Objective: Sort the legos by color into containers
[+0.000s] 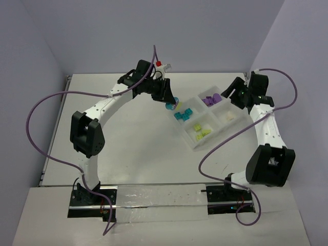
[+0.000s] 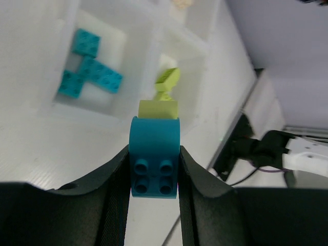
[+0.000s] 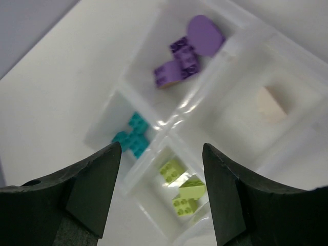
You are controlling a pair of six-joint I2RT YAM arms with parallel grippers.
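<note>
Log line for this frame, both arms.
left gripper: shut on teal rounded plastic brick, beside clear divided plastic tray | right gripper: open, empty, above tray

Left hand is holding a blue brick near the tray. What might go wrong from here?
1. A lime piece seems stuck to the far end of the blue brick in the left hand; dropped together, one colour lands wrong.
2. From above, the brick hangs at the tray edge, so releasing now may miss it.
3. The open right hand hovers over the same tray; the arms might bump.
</note>
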